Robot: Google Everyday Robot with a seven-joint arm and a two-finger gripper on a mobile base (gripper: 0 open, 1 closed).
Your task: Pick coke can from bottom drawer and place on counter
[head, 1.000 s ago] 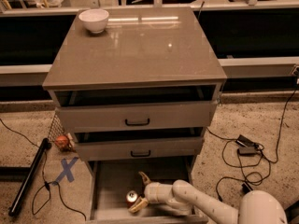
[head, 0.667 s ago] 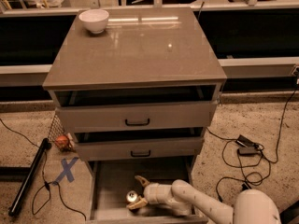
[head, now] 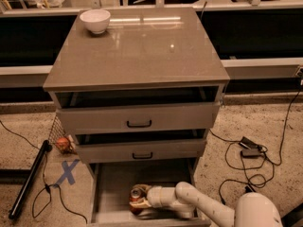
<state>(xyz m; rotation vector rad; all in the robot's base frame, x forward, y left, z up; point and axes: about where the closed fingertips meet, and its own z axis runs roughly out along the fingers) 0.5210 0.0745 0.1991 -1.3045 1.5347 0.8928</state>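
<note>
From my one camera view I see the bottom drawer (head: 111, 186) standing open at the foot of the cabinet, the coke can (head: 136, 195) on its floor near the front edge, silver top showing. The gripper (head: 143, 203) is inside the drawer, its arm coming in from 4 o'clock, and it touches the can's 3 o'clock side; whether it has clamped on I cannot tell. The counter (head: 142, 51) above carries a white bowl (head: 95, 21) at its 11 o'clock corner.

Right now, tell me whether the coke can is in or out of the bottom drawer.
In. The coke can sits on the floor of the bottom drawer, with the pincer at it.
</note>
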